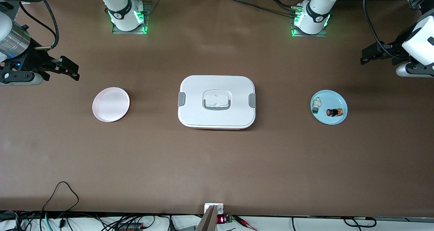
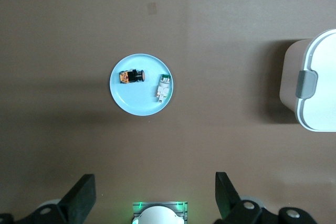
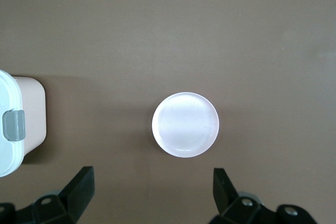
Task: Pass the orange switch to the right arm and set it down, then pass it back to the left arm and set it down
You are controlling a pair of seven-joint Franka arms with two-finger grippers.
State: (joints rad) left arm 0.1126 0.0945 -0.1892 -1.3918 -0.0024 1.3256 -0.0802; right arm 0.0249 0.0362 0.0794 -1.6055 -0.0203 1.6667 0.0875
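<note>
The orange switch (image 1: 334,112) lies on its side on a light blue plate (image 1: 335,121) toward the left arm's end of the table. It also shows in the left wrist view (image 2: 131,76). The white box (image 1: 217,101) with grey clips stands closed at the table's middle. My left gripper (image 1: 364,56) is open and empty, high over the table's end by the blue plate; its jaws stand wide apart in the left wrist view (image 2: 153,182). My right gripper (image 1: 73,70) is open and empty, high over the right arm's end of the table (image 3: 152,177).
A small white-and-green part (image 1: 316,104) lies on the blue plate beside the switch. A pale pink plate (image 1: 111,104) sits bare toward the right arm's end, with the box between the two plates. Cables run along the table edge nearest the front camera.
</note>
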